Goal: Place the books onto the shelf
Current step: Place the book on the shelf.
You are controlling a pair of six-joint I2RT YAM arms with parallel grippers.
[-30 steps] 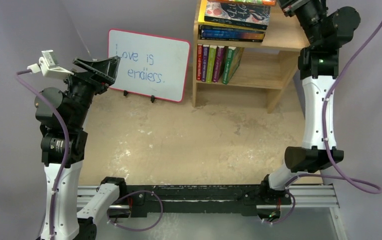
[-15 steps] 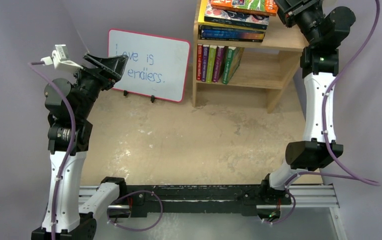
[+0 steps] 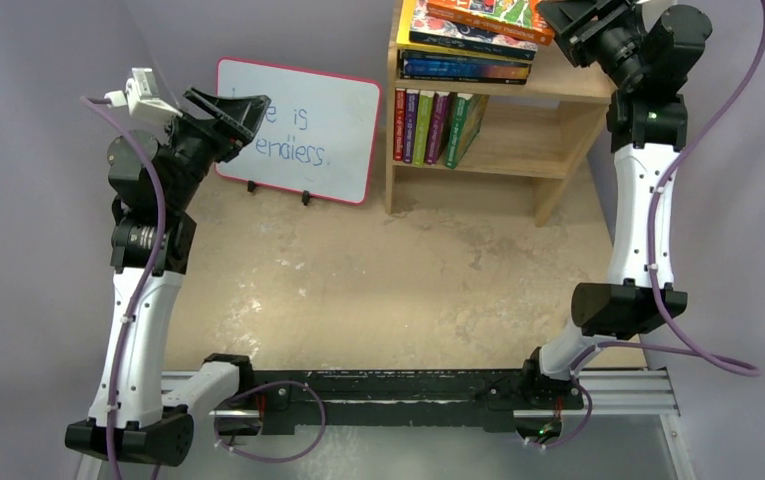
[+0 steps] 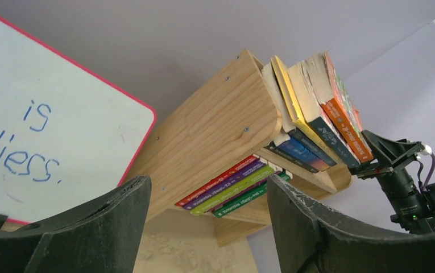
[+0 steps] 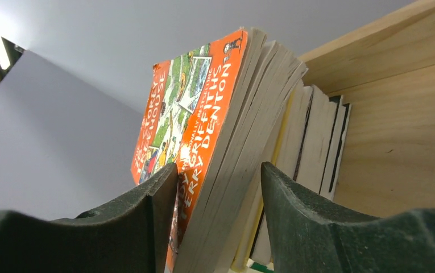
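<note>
On the left side of the table [image 3: 378, 270], the left gripper [image 3: 226, 110] hangs in the air with its jaws spread wide and nothing between them, close in front of the pink-edged whiteboard [image 3: 298, 130] that stands near the far edge. No book lies on the bare tabletop, so the job looks nearly finished. Right of the whiteboard, at the far edge, stands the wooden shelf [image 3: 558, 80]: its lower tier holds a row of upright books [image 3: 436, 126], and its upper tier carries a flat stack [image 3: 470, 50] topped by the orange book [image 3: 488, 12]. The right gripper [image 3: 570, 22] is at that book's right end; the wrist view shows the book between parted fingers with a visible gap on one side (a release, by my reading, rather than a grip). What seems left is drawing that arm clear. The tabletop is a worn, mottled tan, backed by plain grey-lilac walls.
</note>
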